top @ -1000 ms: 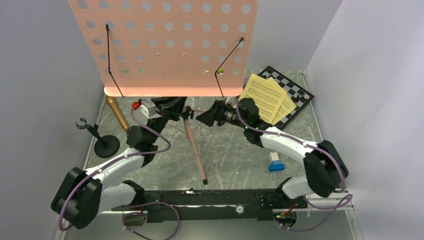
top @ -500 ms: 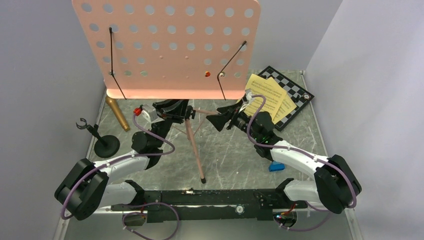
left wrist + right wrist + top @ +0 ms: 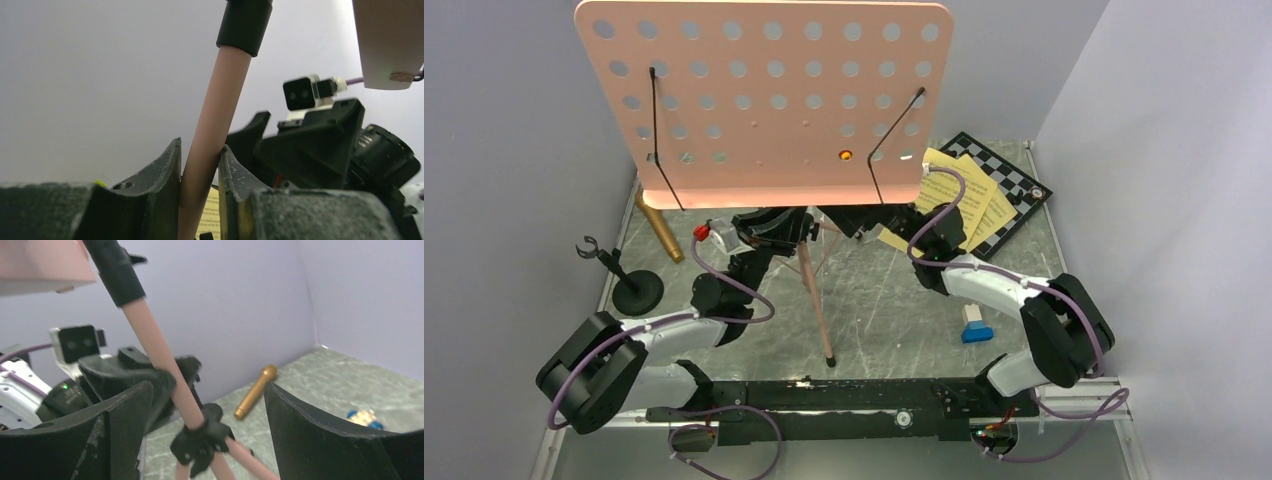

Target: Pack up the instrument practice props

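Left pincer (image 3: 200,150) clamps pink stand pole (image 3: 225,85); right pincer (image 3: 208,390) spread wide; desk (image 3: 40,262) cropped only in wrist views

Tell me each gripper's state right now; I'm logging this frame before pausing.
Left gripper: closed on the pink music stand's pole.
Right gripper: open, jaws spread wide on either side of that pole.

My top view high behind the rig, looking down on the counter (image 3: 874,300), wrist views close in, facing each other, sharing the pink stand pole (image 3: 218,115)
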You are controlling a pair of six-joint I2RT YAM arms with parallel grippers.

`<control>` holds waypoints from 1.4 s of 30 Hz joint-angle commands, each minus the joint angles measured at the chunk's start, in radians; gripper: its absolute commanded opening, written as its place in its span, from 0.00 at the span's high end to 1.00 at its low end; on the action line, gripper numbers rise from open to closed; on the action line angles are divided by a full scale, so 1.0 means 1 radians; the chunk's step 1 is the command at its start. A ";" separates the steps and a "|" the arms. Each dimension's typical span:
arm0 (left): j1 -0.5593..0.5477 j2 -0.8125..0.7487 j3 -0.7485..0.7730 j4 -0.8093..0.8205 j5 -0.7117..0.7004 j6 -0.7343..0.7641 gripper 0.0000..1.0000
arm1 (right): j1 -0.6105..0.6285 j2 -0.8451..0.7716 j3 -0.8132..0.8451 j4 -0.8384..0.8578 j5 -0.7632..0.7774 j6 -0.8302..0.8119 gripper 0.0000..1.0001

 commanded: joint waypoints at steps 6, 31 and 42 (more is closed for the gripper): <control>-0.111 0.233 -0.245 -0.312 0.017 -0.226 1.00 | 0.000 0.097 0.207 0.170 -0.155 0.113 0.17; -0.128 0.188 -0.251 -0.350 0.006 -0.223 1.00 | 0.118 0.118 0.341 -0.082 -0.180 -0.123 0.29; -0.146 0.180 -0.259 -0.341 -0.006 -0.222 1.00 | 0.143 0.113 0.361 -0.149 -0.137 -0.175 0.52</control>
